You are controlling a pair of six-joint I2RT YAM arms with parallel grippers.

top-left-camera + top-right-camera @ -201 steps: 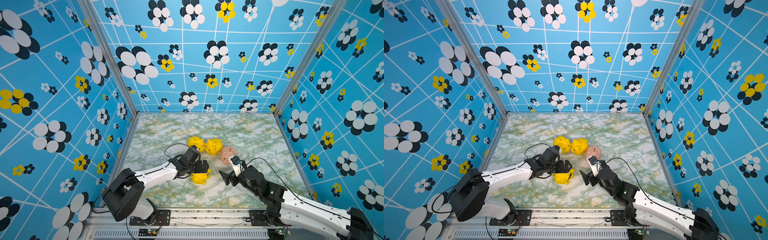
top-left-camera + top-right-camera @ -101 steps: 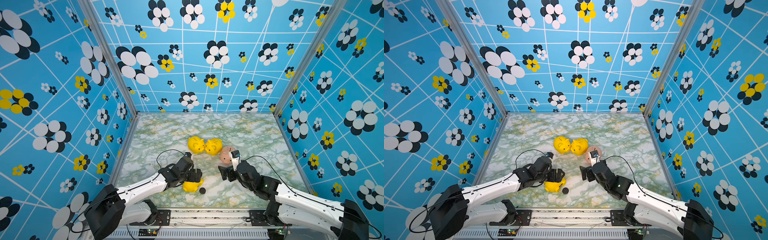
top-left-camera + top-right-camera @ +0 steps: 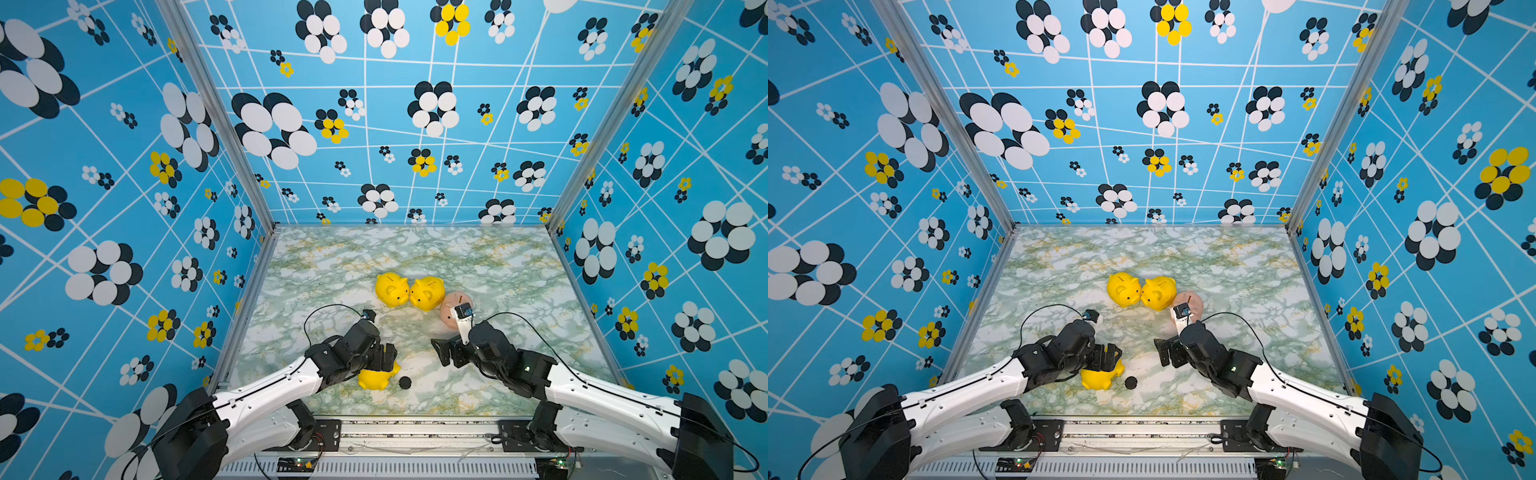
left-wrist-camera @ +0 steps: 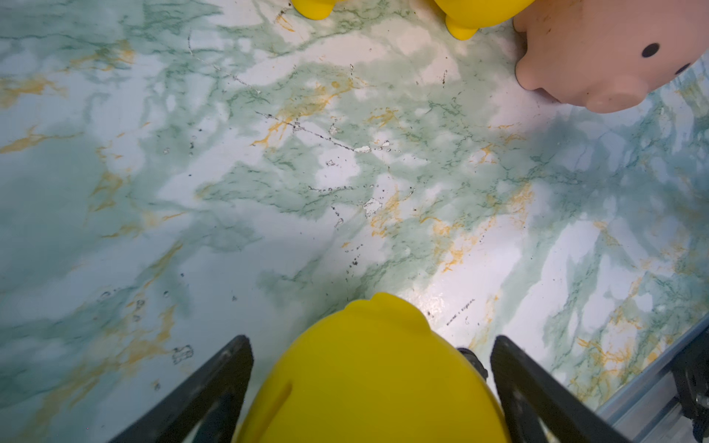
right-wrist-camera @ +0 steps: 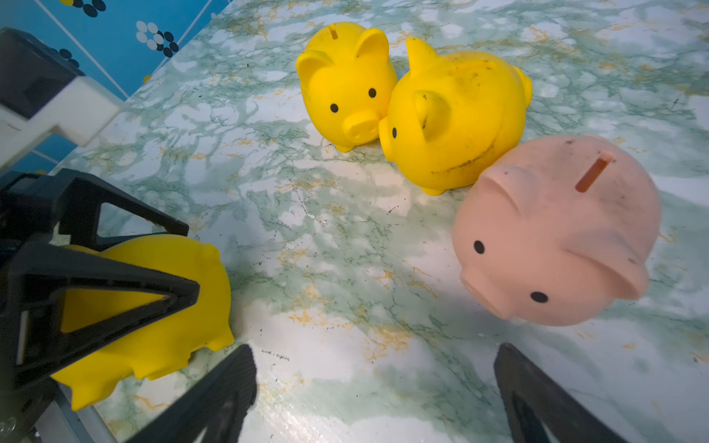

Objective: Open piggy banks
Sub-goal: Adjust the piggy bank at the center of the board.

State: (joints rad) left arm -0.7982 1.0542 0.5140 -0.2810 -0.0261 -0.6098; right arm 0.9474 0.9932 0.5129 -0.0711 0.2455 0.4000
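Two yellow piggy banks (image 3: 391, 289) (image 3: 428, 293) stand snout to snout mid-table, a pale pink one (image 3: 448, 305) just to their right. They also show in the right wrist view, the yellow banks (image 5: 345, 84) (image 5: 456, 115) beyond the pink bank (image 5: 556, 230). A third yellow bank (image 3: 374, 378) (image 4: 368, 383) sits near the front edge. My left gripper (image 3: 384, 359) (image 4: 372, 345) straddles it, open, with a gap showing at each finger. A loose black plug (image 3: 404, 382) lies beside it. My right gripper (image 3: 441, 353) (image 5: 376, 356) hovers open over bare table, in front of the pink bank.
The table (image 3: 498, 270) is green-veined marble, walled on three sides by blue flower-patterned panels (image 3: 415, 124). A metal rail (image 3: 415, 428) runs along the front edge. The right wrist camera housing (image 3: 463, 316) hides part of the pink bank in both top views.
The left arm has drawn the yellow bank toward the front edge. A black plug that was not visible a second ago lies on the table beside it. The right gripper dipped slightly and turned.
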